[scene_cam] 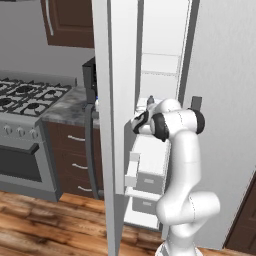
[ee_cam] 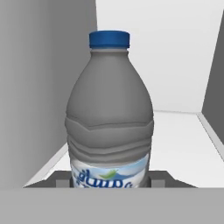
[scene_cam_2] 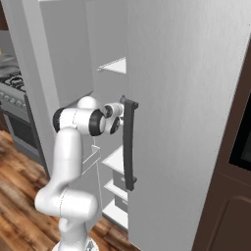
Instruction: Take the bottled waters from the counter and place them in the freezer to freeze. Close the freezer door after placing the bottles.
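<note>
The claw (ee_cam: 111, 180), closed on the lower body of a clear greyish plastic water bottle with a blue screw cap (ee_cam: 109, 118), holds it upright inside the white-walled freezer compartment (ee_cam: 175, 144), above its white shelf. Judged from this, one bottle is about to be set down. The tall light-grey freezer door (scene_cam: 112, 150) stands open; closing remains.

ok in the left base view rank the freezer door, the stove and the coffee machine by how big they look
1. freezer door, open and edge-on, spans the picture top to bottom.
2. stove, wide but cut off at the left edge.
3. coffee machine, a small dark sliver behind the door.
The door stands nearest the camera, so its lead is partly nearness.
</note>
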You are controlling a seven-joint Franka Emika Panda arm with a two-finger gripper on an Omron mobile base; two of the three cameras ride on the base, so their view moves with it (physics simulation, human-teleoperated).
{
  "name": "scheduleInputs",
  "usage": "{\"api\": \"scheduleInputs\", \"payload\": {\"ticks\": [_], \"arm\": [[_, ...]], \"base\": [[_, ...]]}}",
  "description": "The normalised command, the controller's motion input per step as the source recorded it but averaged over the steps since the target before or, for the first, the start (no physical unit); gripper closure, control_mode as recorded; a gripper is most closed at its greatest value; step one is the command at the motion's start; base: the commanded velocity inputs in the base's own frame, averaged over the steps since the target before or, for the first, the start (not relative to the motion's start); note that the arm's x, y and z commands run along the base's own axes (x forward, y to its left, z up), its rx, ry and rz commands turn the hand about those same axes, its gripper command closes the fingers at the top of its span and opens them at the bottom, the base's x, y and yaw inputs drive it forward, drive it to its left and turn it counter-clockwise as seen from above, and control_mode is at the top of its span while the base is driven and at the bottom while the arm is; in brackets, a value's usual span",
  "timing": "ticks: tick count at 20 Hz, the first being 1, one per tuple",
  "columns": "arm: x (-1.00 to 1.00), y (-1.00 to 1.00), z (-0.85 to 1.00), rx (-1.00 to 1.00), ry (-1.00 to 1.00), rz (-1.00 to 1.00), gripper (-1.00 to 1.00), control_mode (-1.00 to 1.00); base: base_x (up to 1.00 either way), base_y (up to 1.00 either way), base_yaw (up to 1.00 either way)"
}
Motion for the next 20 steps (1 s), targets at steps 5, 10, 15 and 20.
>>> {"api": "scheduleInputs", "payload": {"ticks": [5, 10, 15, 20], "arm": [[0.3, 0.0, -0.05, 0.0, 0.0, 0.0, 1.0, -1.0], [0.17, 0.0, -0.1, 0.0, 0.0, 0.0, 1.0, -1.0], [0.08, 0.0, -0.17, -0.01, 0.0, 0.0, 1.0, -1.0], [0.01, 0.0, -0.07, 0.0, 0.0, 0.0, 1.0, -1.0]], "base": [[0.0, 0.0, 0.0], [0.0, 0.0, 0.0], [0.0, 0.0, 0.0], [0.0, 0.0, 0.0]]}}
